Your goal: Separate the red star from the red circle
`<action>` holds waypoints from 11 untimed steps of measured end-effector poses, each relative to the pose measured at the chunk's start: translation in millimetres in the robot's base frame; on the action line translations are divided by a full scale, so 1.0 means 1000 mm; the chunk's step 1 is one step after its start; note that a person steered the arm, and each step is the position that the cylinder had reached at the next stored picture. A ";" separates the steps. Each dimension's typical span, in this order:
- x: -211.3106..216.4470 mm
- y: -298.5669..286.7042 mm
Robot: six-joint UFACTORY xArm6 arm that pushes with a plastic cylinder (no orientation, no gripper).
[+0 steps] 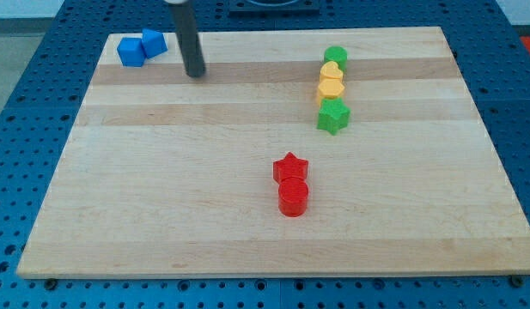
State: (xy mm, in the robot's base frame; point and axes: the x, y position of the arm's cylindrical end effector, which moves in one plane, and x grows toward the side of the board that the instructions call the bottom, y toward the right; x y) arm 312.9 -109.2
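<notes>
Red star (290, 166) is sitting touching the red circle (292, 196), so separating isn't started. My tip (195, 74) is hovering well above-left of the star, touching nothing, holding nothing.

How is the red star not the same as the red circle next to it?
The red star has pointy arms; the red circle is round with a smooth edge. The red star sits nearer the view's top, the red circle just below it, nearer the view's bottom. The red star is a bit closer to my tip, though both are far from it. Both are red, touch each other, and rest on the wooden board.
</notes>
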 end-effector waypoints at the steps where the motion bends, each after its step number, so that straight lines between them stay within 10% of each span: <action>1: 0.042 0.034; 7: 0.179 0.078; 11: 0.194 0.161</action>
